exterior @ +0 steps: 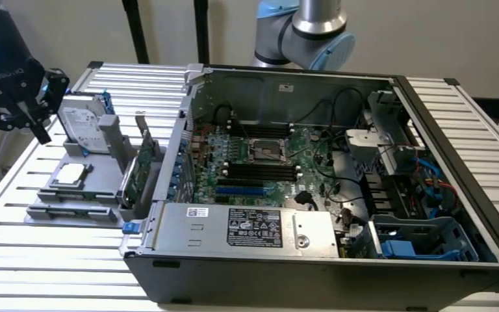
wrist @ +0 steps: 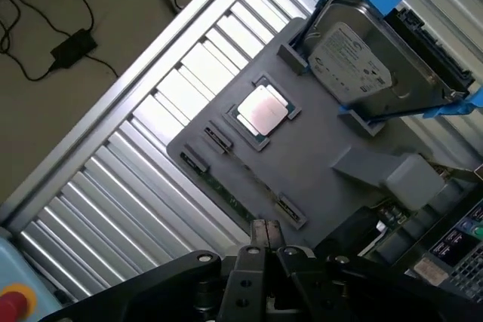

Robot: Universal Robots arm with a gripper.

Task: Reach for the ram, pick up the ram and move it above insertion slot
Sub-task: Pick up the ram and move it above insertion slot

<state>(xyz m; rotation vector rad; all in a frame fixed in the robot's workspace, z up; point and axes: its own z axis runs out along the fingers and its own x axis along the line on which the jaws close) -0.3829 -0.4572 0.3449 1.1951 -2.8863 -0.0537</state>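
Ram (wrist: 234,197) stands on its long edge in its holder along the outer edge of the grey fixture (wrist: 317,164), at the exterior view's far left, just beside the CPU (exterior: 72,173) and untouched. Gripper (wrist: 266,234) hangs above and clear of it, near the hard drive (exterior: 83,123) standing in its blue frame, fingers (wrist: 257,236) closed together on nothing. Right of the fixture, a green expansion card (exterior: 141,166) stands upright just beside the open computer case (exterior: 319,266), with the motherboard (exterior: 267,162) inside, all on the slatted table (exterior: 50,260)
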